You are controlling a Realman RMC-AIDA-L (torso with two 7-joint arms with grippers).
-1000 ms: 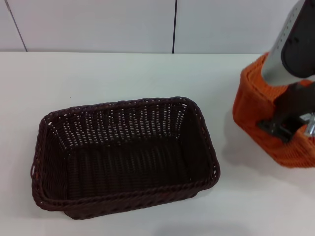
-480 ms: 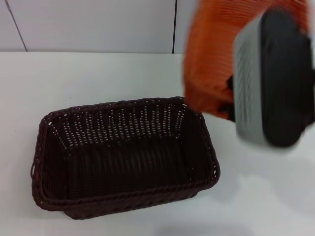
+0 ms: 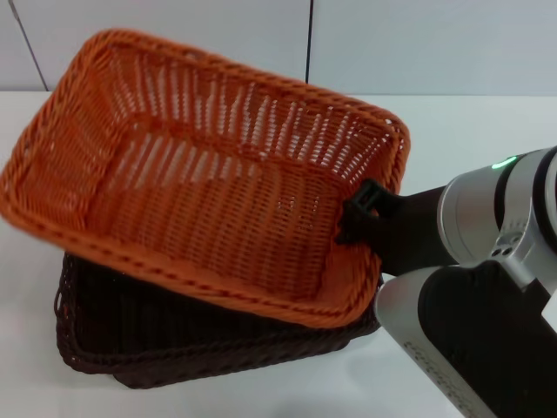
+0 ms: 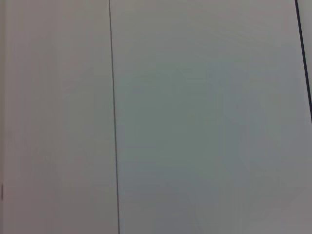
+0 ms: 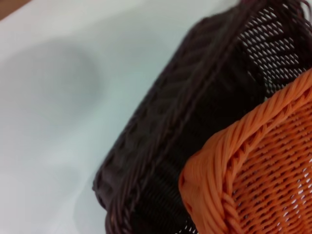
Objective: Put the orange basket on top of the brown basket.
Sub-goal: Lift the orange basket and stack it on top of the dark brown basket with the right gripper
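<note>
Right gripper [image 3: 359,213]: clamped on the right short rim of the orange basket [image 3: 204,170], an edge hold that leaves the whole tray free to drop in.
Orange basket: held above the brown basket [image 3: 209,344], tilted, covering most of it; whether its near edge touches the brown rim is unclear.
Brown basket: flat on the white table [image 3: 470,122], open side up, ready to nest.
Judgement: level, align, lower.
Left arm: out of sight, its camera facing a wall.
</note>
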